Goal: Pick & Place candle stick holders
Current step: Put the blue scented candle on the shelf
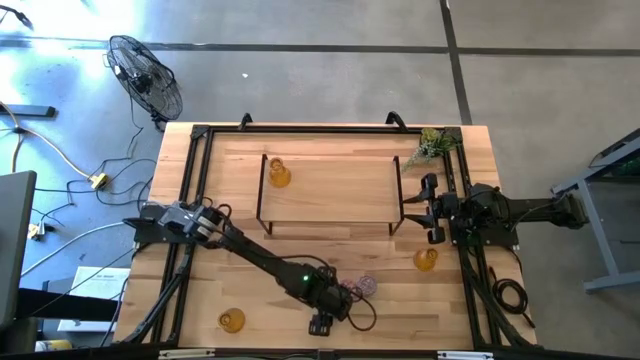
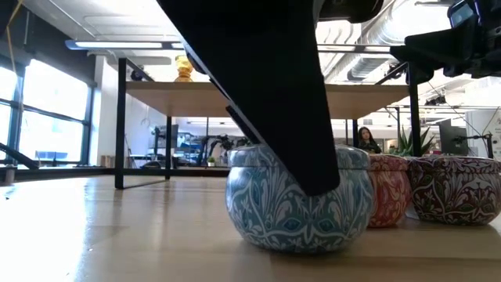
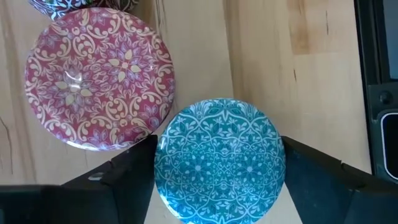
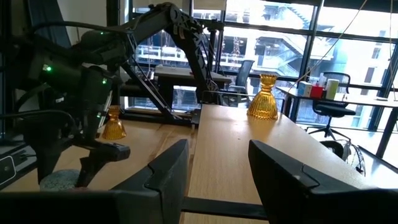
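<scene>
A squat blue patterned candle stick holder [image 3: 217, 158] stands on its base on the table near the front edge, beside a pink one [image 3: 99, 78] and a purple one [image 2: 454, 188]. My left gripper [image 3: 219, 186] comes down over the blue one with a finger on each side, closed on it. One amber glass holder [image 1: 278, 175] stands on the raised wooden shelf [image 1: 330, 200]. Two more stand on the table, one at the right [image 1: 425, 260] and one at the front left [image 1: 232, 320]. My right gripper [image 1: 428, 208] waits open at the right, holding nothing. My left gripper has one finger [image 3: 124, 177] and the other [image 3: 317, 171] at opposite sides of the blue holder's round wall [image 3: 163, 155], slanting down from above. They touch it. The holder stands upright on the table.
The pink holder stands right next to the blue one on the side away from my left arm, with the purple one beyond it. A green plant sprig [image 1: 432, 145] lies at the back right corner. The shelf's black legs [image 2: 120, 133] and the black frame rails [image 1: 190, 200] bound the middle.
</scene>
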`<state>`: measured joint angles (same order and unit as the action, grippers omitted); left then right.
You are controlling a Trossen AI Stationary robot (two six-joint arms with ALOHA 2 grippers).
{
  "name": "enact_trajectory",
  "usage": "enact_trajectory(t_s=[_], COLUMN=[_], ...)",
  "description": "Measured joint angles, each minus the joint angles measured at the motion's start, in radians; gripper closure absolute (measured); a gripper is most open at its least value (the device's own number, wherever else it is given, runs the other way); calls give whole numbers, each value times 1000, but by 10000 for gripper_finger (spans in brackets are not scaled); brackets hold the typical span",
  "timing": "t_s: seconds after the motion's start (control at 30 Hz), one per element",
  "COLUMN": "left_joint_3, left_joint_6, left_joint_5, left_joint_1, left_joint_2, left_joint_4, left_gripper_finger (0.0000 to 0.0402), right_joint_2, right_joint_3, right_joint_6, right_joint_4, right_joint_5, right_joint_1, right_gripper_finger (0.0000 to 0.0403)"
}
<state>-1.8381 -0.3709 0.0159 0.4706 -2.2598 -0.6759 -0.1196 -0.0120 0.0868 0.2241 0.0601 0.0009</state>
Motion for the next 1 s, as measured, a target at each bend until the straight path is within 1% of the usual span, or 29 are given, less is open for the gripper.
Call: enact_trajectory(t_s=[0.4,0.67,0.83,1.0], left_joint_3=[-1,-4,-61,-127], left_joint_6=[-28,-128,-175,-266], left_joint_5=[-7,-18,-24,-37], left_joint_1=[0,1,8,8], left_joint_2=[2,6,1,-1], left_joint_4=[-14,-101,-241,-368], left_gripper_finger=[118,118,118,118], right_joint_2=[0,0,0,0], right_joint_3=[0,0,0,0], right_joint_6=[0,0,0,-18], right_joint_4=[-3,-9,-11,-9], right_joint_5=[0,0,0,0], right_joint_1=[0,0,0,0], right_gripper_finger=[238,238,238,238])
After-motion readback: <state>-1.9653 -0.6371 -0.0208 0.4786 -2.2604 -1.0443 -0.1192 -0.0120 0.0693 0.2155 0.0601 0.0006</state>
